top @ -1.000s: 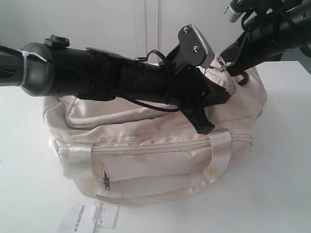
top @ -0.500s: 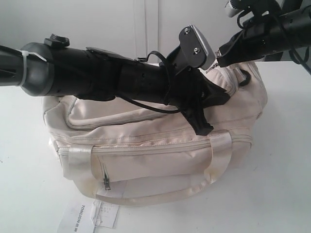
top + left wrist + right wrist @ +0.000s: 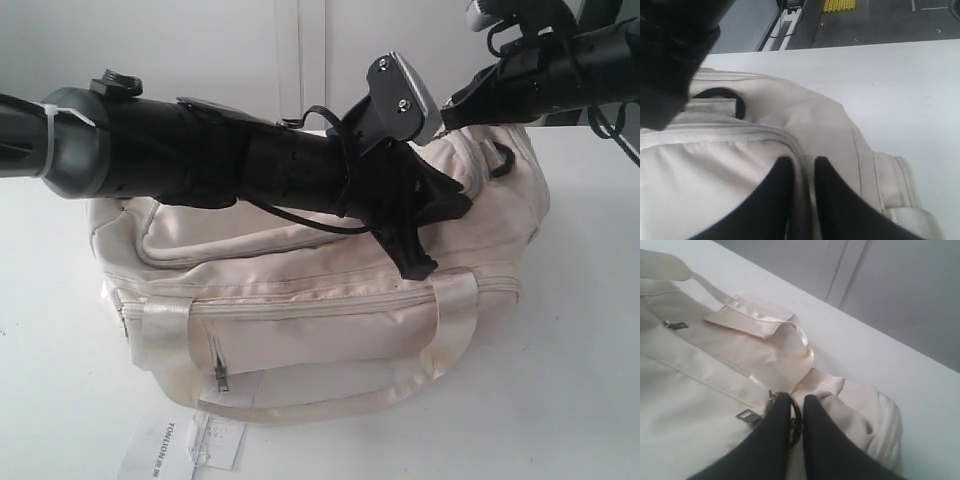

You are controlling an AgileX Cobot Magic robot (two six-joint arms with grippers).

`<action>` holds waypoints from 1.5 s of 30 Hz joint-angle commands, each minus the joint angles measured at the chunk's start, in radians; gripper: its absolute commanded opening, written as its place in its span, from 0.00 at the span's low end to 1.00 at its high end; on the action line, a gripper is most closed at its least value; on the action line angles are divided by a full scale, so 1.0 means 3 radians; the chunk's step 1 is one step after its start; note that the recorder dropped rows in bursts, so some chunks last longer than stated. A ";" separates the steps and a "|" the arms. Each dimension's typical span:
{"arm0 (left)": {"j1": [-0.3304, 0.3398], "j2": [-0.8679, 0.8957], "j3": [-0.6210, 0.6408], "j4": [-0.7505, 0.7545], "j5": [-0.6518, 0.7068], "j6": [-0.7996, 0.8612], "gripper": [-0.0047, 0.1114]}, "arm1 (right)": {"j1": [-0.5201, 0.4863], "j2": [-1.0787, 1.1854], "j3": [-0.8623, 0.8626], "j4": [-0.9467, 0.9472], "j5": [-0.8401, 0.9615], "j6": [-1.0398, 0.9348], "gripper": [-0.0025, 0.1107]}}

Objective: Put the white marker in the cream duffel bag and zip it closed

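The cream duffel bag (image 3: 330, 300) sits on the table (image 3: 580, 350); its hangtag (image 3: 180, 445) shows in the exterior view only. Only the left wrist view shows the left fingers (image 3: 776, 192) slightly apart astride the zip (image 3: 765, 131), grip unclear. Only the right wrist view shows the right fingers (image 3: 774, 432) clamped on a dark ring (image 3: 796, 425).

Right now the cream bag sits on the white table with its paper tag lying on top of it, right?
No. The exterior view shows the paper tag lying on the white table, in front of the cream bag.
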State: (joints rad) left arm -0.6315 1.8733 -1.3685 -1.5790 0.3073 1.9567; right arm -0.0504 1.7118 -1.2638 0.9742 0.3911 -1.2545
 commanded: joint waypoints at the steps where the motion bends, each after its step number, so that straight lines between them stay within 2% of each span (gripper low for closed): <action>1: -0.0033 -0.0082 -0.0006 -0.0003 -0.0017 0.0093 0.53 | -0.0038 -0.0002 -0.0008 0.0060 -0.0250 0.0234 0.27; 3: -0.0033 -0.0109 -0.0006 -0.0031 -0.0162 0.0087 0.60 | -0.0038 -0.0002 -0.0008 0.0060 -0.0265 0.0355 0.40; 4: -0.0033 -0.0125 -0.0006 -0.0031 -0.0256 0.0068 0.62 | -0.0038 -0.0002 -0.0008 0.0060 -0.0307 0.0451 0.50; 7: -0.0033 -0.0205 -0.0006 -0.0031 -0.0589 -0.0040 0.64 | -0.0038 -0.0019 -0.0008 0.0052 -0.0333 0.0631 0.66; 11: -0.0033 -0.0349 -0.0006 -0.0031 -0.0904 -0.0167 0.64 | -0.0038 -0.0090 -0.0008 0.0052 -0.0260 0.0687 0.68; 16: -0.0033 -0.0519 0.0049 -0.0031 -0.1053 -0.0167 0.64 | -0.0038 -0.0232 -0.0008 -0.0255 -0.0228 0.0925 0.68; 19: -0.0033 -0.0598 0.0157 -0.0072 -0.0953 -0.0204 0.64 | -0.0038 -0.0314 -0.0008 -0.0461 -0.0072 0.1084 0.68; 22: -0.0033 -0.0696 0.0290 -0.0065 -0.0564 -0.0343 0.63 | -0.0038 -0.0348 -0.0008 -0.0679 0.0112 0.1315 0.68; 24: -0.0033 -0.0778 0.0381 -0.0041 -0.0414 -0.0375 0.60 | -0.0038 -0.0357 -0.0008 -0.0952 0.0224 0.1529 0.65; 27: -0.0027 -0.0937 0.0523 0.0085 -0.0420 -0.0453 0.50 | -0.0038 -0.0394 -0.0008 -0.1368 0.0409 0.1915 0.56; 31: -0.0027 -0.1145 0.0642 0.0182 -0.0543 -0.0497 0.25 | -0.0038 -0.0511 -0.0008 -0.1702 0.0585 0.2272 0.37; 34: -0.0027 -0.1266 0.0709 0.0182 -0.0760 -0.0497 0.07 | -0.0038 -0.0618 -0.0008 -0.1803 0.0787 0.2279 0.20; 35: -0.0027 -0.1294 0.0726 0.0182 -0.0857 -0.0491 0.04 | -0.0038 -0.0650 -0.0008 -0.1833 0.0852 0.2279 0.14; 37: -0.0027 -0.1343 0.0741 0.0182 -0.1220 -0.0483 0.04 | -0.0038 -0.0696 -0.0008 -0.1982 0.0943 0.2273 0.04; 38: -0.0027 -0.1361 0.0741 0.0182 -0.1377 -0.0465 0.04 | -0.0038 -0.0717 -0.0008 -0.2071 0.0990 0.2273 0.02; 42: 0.0022 -0.1432 0.0741 0.0078 -0.2026 -0.0080 0.04 | -0.0038 -0.0788 -0.0008 -0.2350 0.1123 0.2280 0.02; 45: 0.0208 -0.1481 0.0741 -0.0237 -0.2188 0.0329 0.04 | -0.0038 -0.0835 -0.0008 -0.2502 0.1184 0.2306 0.02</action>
State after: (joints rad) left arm -0.6096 1.4556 -1.1535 -1.5542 -0.2913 1.9552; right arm -0.0538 1.4812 -1.2638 0.2717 0.7278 -0.5760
